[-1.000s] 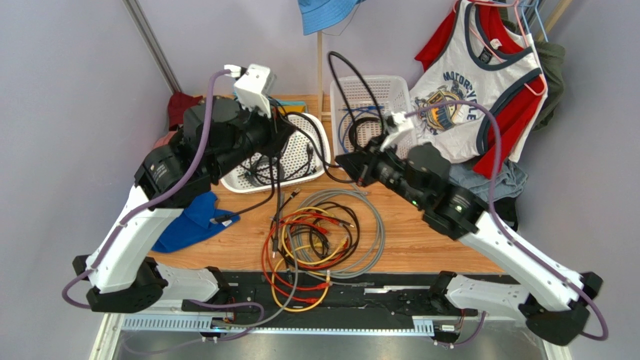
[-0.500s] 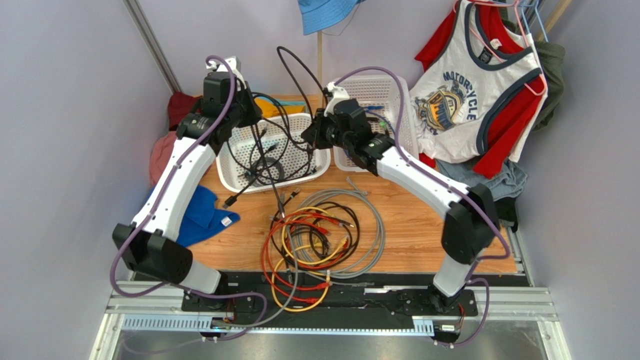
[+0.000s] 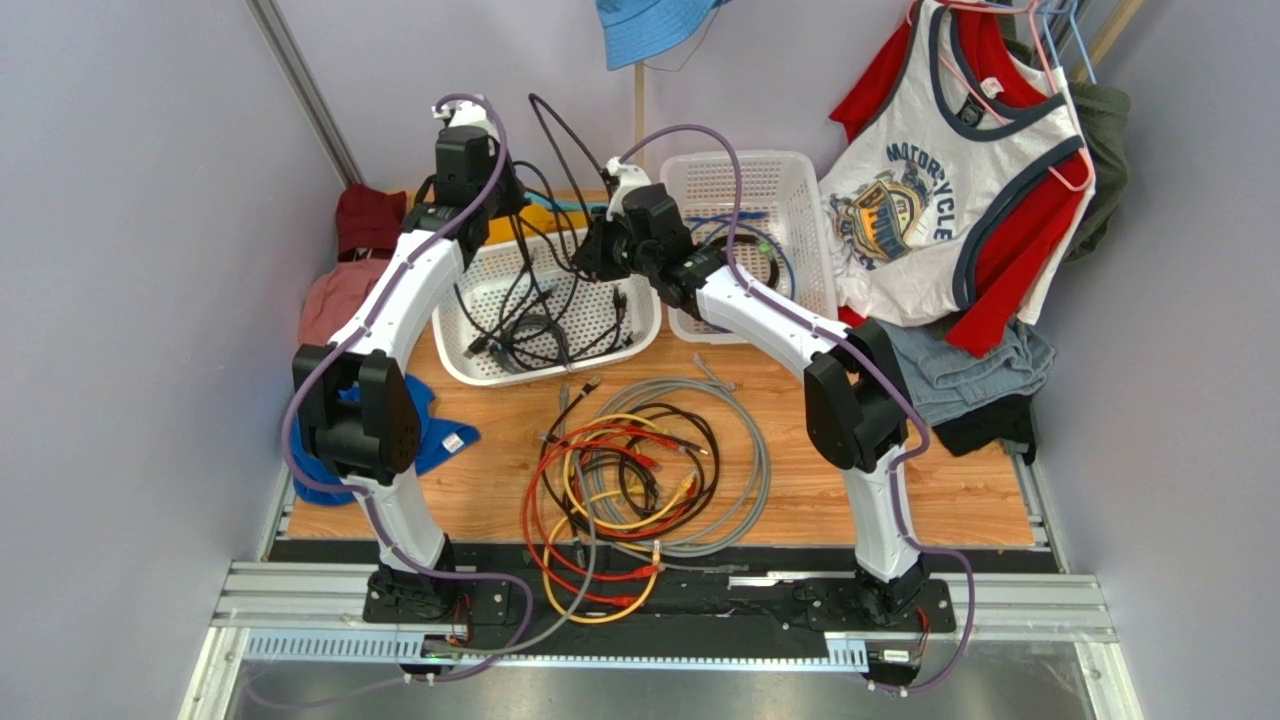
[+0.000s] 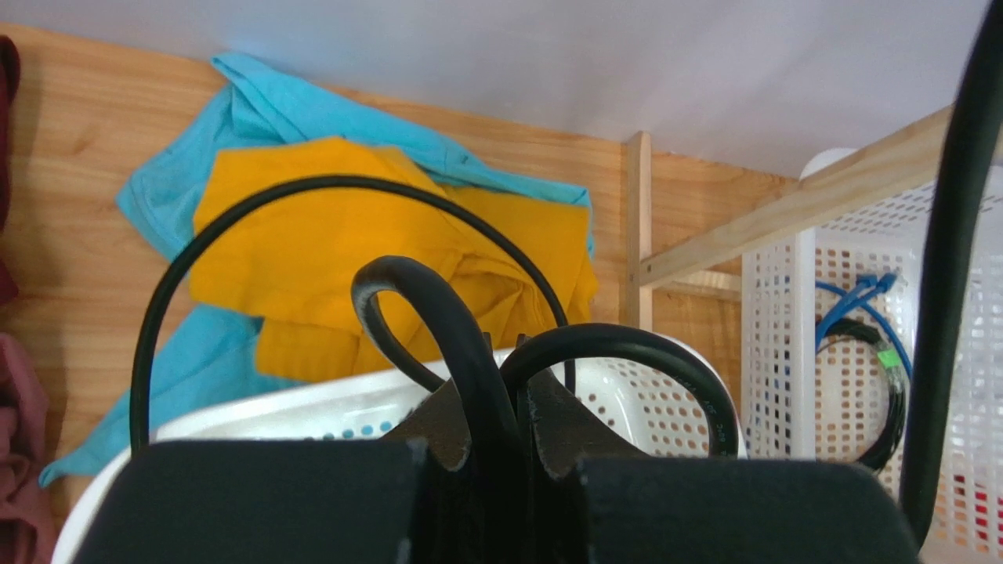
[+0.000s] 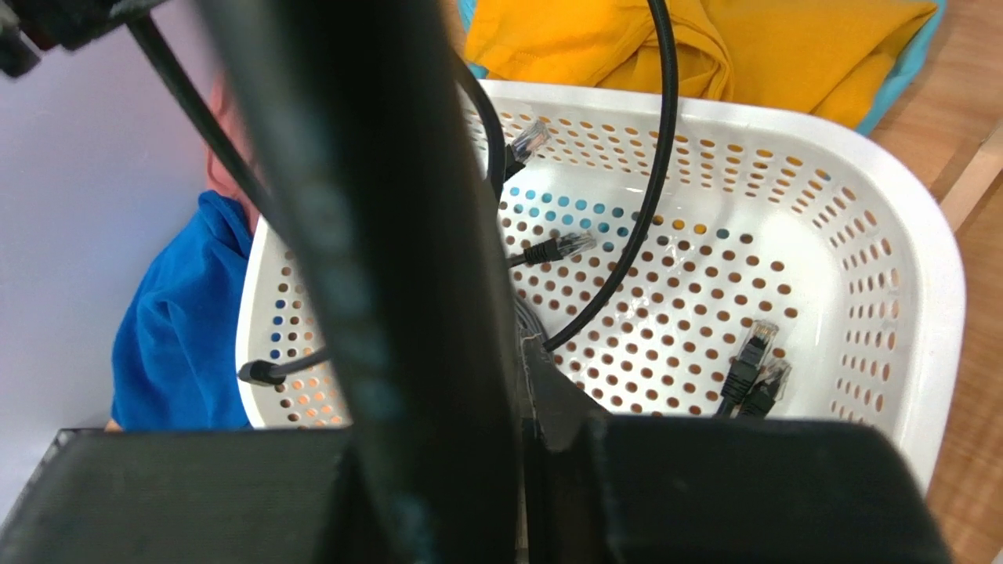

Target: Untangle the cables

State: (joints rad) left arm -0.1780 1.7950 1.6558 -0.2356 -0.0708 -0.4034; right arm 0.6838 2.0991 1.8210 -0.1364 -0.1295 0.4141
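Note:
The cables (image 3: 639, 480), a bundle of red, orange, yellow, black and grey loops, lie on the wooden table's near middle. A separate black cable (image 4: 465, 341) is held up over the round white basket (image 3: 639, 323). My left gripper (image 3: 478, 192) is shut on it; the left wrist view shows the cable pinched between its tips (image 4: 495, 405). My right gripper (image 3: 595, 248) is shut on the same black cable (image 5: 389, 235), over the basket (image 5: 895, 235). Black cable ends with plugs (image 5: 754, 364) lie in the basket.
A rectangular white basket (image 3: 793, 180) at the back right holds blue and black cables. Yellow and teal cloths (image 4: 341, 235) lie behind the round basket. A blue cloth (image 3: 428, 435) lies left and clothes (image 3: 962, 195) hang right. A wooden post (image 3: 640, 135) stands behind.
Both arms have stretched toward the back and drawn together over the round basket. The black cable's trailing end has left the table and now hangs in the basket.

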